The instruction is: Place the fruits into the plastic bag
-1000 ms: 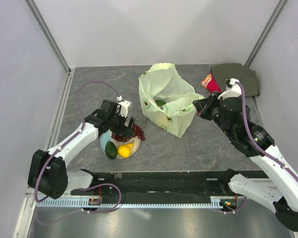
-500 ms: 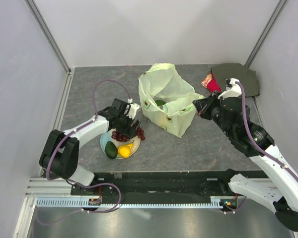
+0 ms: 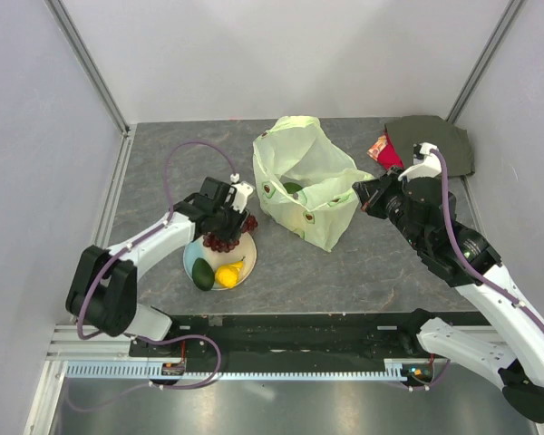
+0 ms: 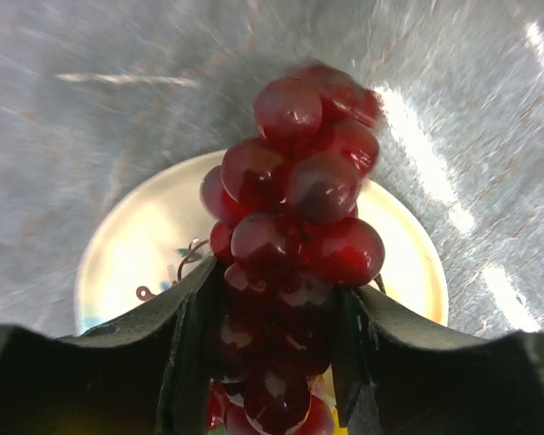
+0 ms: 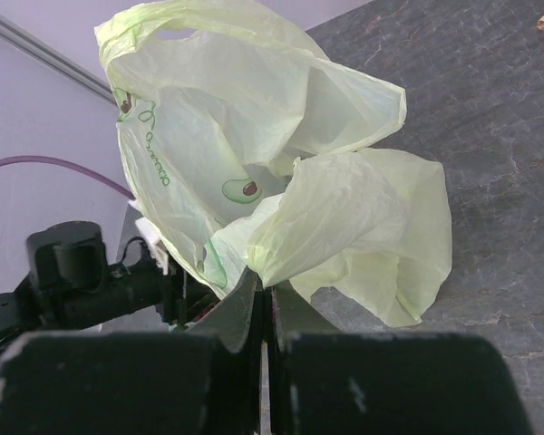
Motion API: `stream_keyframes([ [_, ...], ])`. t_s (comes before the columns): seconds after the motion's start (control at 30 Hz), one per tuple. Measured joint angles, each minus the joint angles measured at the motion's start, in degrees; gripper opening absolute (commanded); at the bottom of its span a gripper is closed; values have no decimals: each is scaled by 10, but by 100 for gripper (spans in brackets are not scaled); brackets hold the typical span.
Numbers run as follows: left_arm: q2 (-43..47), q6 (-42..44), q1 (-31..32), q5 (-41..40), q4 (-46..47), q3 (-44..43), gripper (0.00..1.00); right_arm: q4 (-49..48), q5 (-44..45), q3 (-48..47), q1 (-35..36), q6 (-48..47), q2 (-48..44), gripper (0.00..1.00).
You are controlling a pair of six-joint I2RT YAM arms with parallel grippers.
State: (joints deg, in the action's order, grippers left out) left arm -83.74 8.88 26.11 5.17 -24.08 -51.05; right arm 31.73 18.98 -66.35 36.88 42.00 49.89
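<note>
I am holding the left gripper [image 4: 276, 304] clamped on the grape bunch [image 4: 295, 208] over the plate [image 4: 127, 254] (lemon [image 3: 227, 273] and avocado [image 3: 202, 273] lying there), while the right gripper [image 5: 265, 304] is pinching the plastic bag [image 5: 254, 136] by its rim.

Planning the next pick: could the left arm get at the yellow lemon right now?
Probably not yet: the left gripper is clamped on the dark red grape bunch. The yellow lemon itself lies uncovered on the pale round plate, close by.
</note>
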Motion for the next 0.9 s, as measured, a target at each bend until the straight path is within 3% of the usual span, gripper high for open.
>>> stream_keyframes([
  [0.47, 145, -30, -23, -29, 0, -23, 40, 0, 2, 0, 0, 0, 1, 0],
  [0.67, 222, -96, -25, 96, -12, -124, 40, 0, 3, 0, 0, 0, 1, 0],
  [0.9, 206, -175, -10, 256, 50, -305, 39, -11, 0, 3, 0, 0, 1, 0],
])
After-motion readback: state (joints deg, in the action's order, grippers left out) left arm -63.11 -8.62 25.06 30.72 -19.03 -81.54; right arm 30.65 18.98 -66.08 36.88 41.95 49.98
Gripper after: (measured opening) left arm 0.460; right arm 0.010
